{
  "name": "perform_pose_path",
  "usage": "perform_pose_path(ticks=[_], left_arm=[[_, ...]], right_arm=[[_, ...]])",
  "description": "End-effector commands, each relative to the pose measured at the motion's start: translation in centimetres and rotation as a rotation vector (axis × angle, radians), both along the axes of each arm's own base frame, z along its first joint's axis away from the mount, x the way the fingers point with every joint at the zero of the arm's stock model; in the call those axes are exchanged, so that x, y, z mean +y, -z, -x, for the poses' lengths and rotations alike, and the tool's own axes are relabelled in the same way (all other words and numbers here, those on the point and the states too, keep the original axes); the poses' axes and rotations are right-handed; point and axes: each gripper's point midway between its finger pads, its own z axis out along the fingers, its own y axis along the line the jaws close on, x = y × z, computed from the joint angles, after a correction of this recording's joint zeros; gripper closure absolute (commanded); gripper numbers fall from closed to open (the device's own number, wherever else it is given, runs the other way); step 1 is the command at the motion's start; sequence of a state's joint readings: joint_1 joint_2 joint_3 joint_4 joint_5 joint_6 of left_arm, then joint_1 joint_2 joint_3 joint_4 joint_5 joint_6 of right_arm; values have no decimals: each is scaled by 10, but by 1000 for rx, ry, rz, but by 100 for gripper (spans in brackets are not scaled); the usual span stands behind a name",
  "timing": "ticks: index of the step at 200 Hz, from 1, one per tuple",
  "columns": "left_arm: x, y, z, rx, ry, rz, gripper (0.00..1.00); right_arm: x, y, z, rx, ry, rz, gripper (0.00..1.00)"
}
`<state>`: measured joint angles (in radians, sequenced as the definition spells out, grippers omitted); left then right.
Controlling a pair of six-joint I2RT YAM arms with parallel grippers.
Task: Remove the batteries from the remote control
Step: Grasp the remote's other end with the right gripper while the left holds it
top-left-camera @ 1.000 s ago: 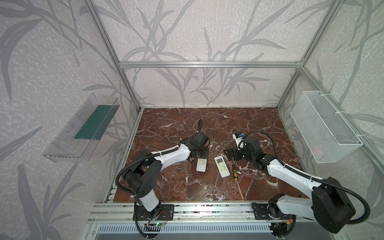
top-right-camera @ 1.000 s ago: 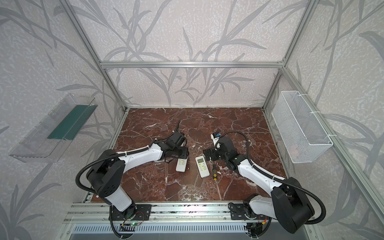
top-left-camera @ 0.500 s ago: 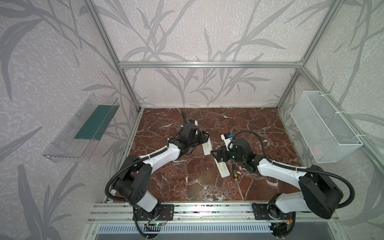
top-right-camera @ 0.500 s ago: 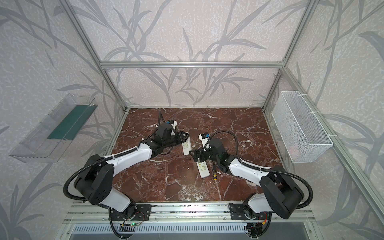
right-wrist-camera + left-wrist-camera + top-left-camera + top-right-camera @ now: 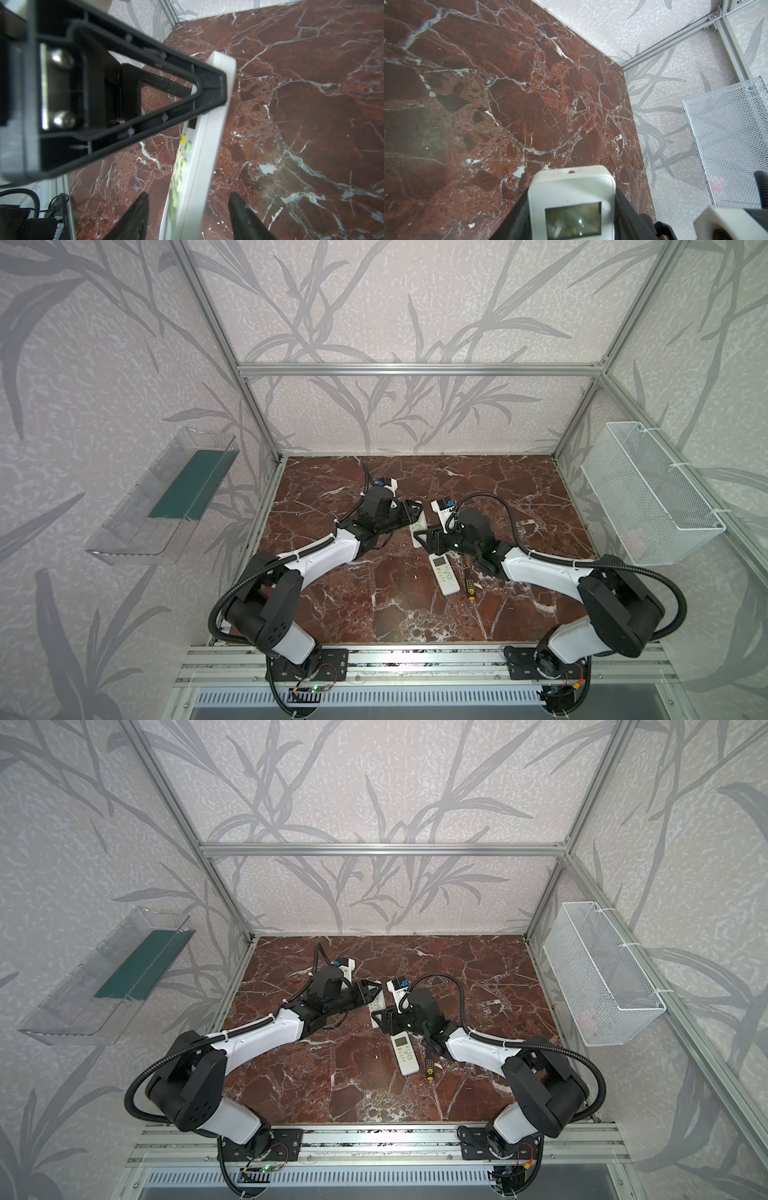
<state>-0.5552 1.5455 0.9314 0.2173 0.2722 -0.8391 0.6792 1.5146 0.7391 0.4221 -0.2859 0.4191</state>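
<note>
My left gripper is shut on a white remote control, its black fingers pressed against both long edges near the display end. In both top views this remote hangs above the marble between the two grippers. My right gripper straddles the remote's button end, and floor shows on either side between its fingertips and the casing, so it is open. In a top view the left gripper and right gripper face each other. The batteries are hidden.
A second white remote lies face up on the marble floor, nearer the front. A black-and-yellow screwdriver lies just right of it. A white wire basket hangs on the right wall and a clear shelf on the left wall.
The left gripper lifted its remote off the floor and carried it back toward the middle. The right gripper swung left to meet it and its jaws narrowed around the remote's free end.
</note>
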Motion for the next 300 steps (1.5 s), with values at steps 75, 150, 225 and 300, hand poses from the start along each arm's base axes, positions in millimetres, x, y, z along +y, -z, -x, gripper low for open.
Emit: perform_pose_path(ticks=[75, 150, 225, 300], left_arm=[[-1, -32, 1, -93, 9, 60, 69], [8, -34, 7, -20, -4, 40, 1], [41, -59, 19, 66, -93, -18, 1], [39, -68, 20, 102, -106, 9, 23]], right_arm=[[7, -18, -3, -62, -32, 7, 73], [-19, -29, -21, -389, 29, 326, 80], [-33, -66, -22, -931, 147, 685, 83], [-24, -88, -21, -1111, 277, 782, 84]])
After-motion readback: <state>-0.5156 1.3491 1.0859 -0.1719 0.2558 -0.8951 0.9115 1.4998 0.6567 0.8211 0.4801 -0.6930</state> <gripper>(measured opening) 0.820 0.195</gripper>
